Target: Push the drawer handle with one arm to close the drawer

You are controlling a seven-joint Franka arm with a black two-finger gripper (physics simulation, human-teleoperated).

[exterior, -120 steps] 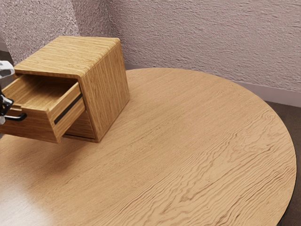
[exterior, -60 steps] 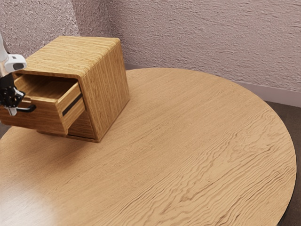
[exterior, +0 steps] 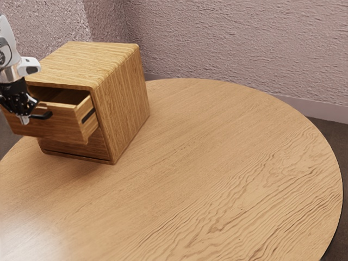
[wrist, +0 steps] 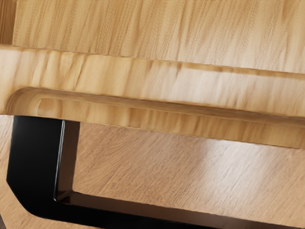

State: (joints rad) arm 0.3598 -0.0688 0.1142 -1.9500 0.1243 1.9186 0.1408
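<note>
– Is your gripper (exterior: 24, 118) spread or pressed together?
– Can't tell; it's at the handle (exterior: 42, 116), which runs lengthwise across the front of the partly open drawer (exterior: 65, 128).
– So which way should you push?
– Straight in, square to the handle's length, toward the cabinet (exterior: 128, 103) behind.

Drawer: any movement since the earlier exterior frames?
Yes. The drawer has slid inward, toward the exterior view's right, judged against the unmoved wooden cabinet. Less of its side shows past the cabinet's front edge; it's still partly open.
</note>
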